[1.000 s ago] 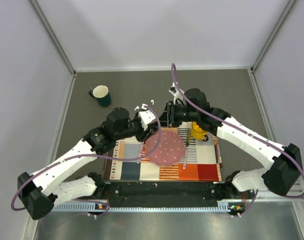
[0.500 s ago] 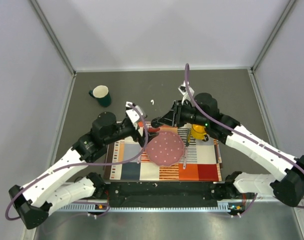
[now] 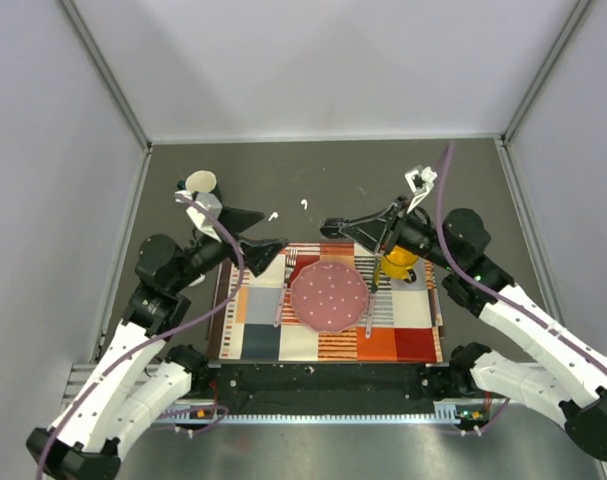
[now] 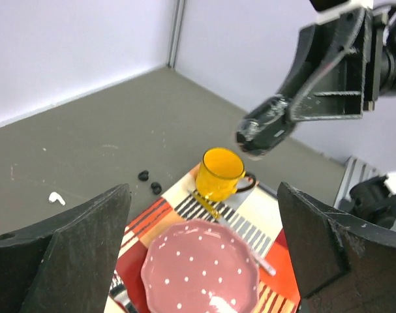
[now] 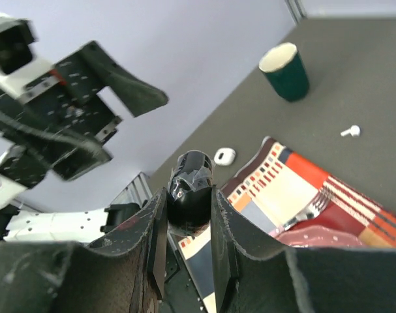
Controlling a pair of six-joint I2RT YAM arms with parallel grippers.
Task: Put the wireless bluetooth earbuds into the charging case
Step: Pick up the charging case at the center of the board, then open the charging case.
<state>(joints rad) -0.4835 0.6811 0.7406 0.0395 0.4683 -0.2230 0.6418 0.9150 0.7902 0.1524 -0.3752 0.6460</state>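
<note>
One white earbud [image 3: 273, 215] lies on the grey table just beyond my left gripper [image 3: 261, 230], and a second earbud [image 3: 305, 204] lies a little further right. The left wrist view shows one earbud [image 4: 54, 197] on the table. A small white object with a darker centre sits beside the placemat's corner in the right wrist view; the top view shows part of it, beside my left arm. My left gripper [image 4: 203, 195] stands wide open and empty. My right gripper [image 3: 333, 225] hangs above the mat's far edge, shut on the charging case, a small black oval object [image 5: 192, 189] with tape on it.
A striped placemat [image 3: 403, 335] carries a pink dotted plate [image 3: 328, 295], a yellow mug [image 3: 396, 262], a fork [image 3: 279, 305] and a knife [image 3: 368, 325]. A dark green mug [image 3: 201, 185] stands far left. Two small black bits [image 4: 149, 181] lie off the mat.
The two grippers were together above the mat's far edge; both arms have drawn apart. My left gripper has opened and swung left. The right keeps the black object.
</note>
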